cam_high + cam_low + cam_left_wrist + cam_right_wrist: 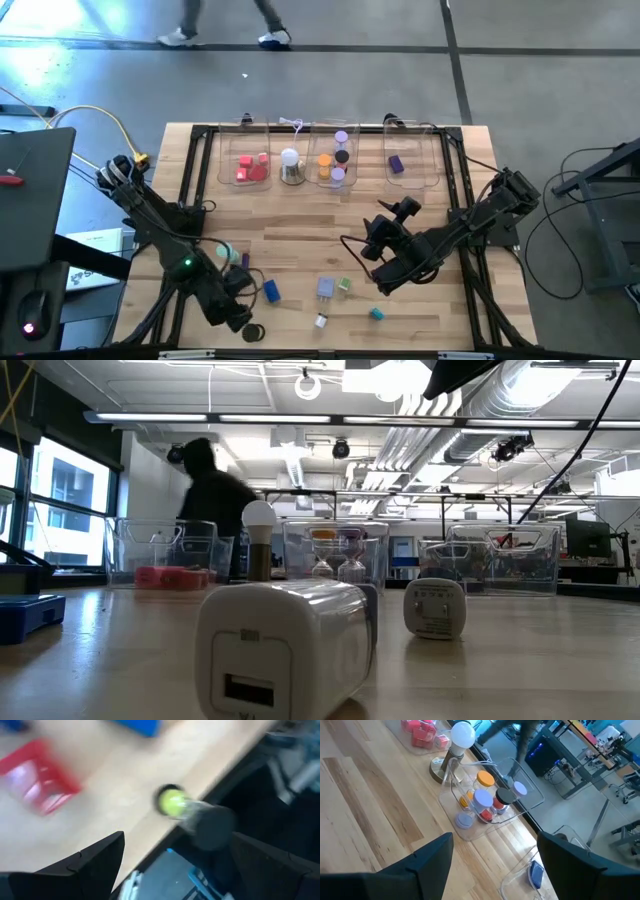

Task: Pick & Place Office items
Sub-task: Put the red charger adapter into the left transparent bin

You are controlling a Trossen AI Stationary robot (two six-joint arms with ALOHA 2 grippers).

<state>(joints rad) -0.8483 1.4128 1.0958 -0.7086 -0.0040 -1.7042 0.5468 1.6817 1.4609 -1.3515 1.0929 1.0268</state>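
A: Where are the items [330,290] lying?

B: Several are being left loose on the bench [300,230] front; others are already sorted in the clear bins [250,165].

A: And the fingers?

B: The left gripper [235,312] is being held wide and empty by the front edge. The right gripper [385,235] is being held open, empty, mid-bench.

A: Advice?

B: One piece should be centred between the fingers before closing.
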